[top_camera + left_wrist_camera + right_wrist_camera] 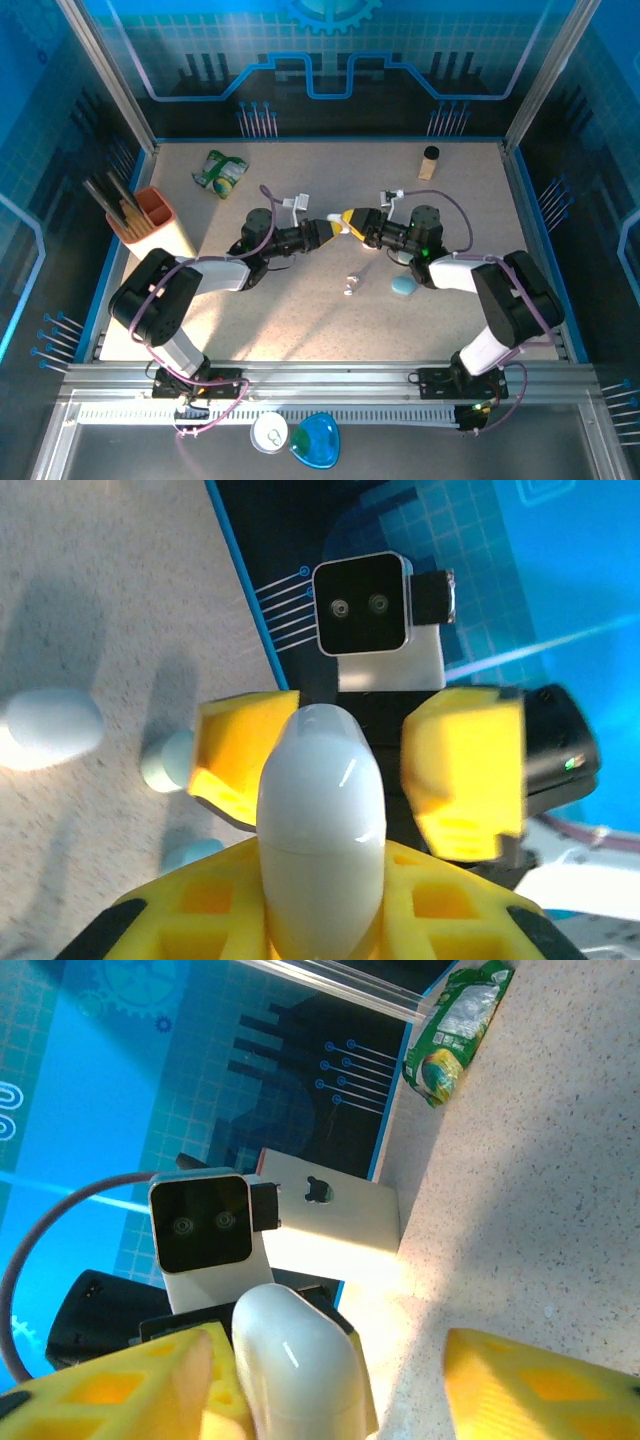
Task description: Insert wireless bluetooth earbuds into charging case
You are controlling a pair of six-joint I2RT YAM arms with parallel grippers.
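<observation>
Nearest, on the front ledge below the arm bases: a round white disc (270, 433) just beside a blue heart-shaped piece (316, 441). Past the rail, on the speckled table (300, 325), a small cluster of tiny earbuds (350, 286) lying loose, outside any case. To their right and apart from them, a teal case (404, 286). From the left wrist: one pale teal case on the table near the teal case, not touching it, partly hidden behind a yellow finger.

Just beyond, over mid-table, meeting tip to tip: left gripper (333, 229) and right gripper (358, 221). Left fingers pressed in on a white case (320, 820) — pinching its near half, rounded end poking forward toward the other wrist. Right fingers (540, 1385) spread wide, one on each side of that same white case. Clear gap on one side; on the other, finger close against the shell — touching or not, cannot tell.

Farther out, by the left edge, an orange holder (152, 212) with dark tools standing in it. Beyond that, a green snack bag (220, 172) lying flat. At the far right, near the back wall, a small tan cylinder (430, 162) with a dark top
</observation>
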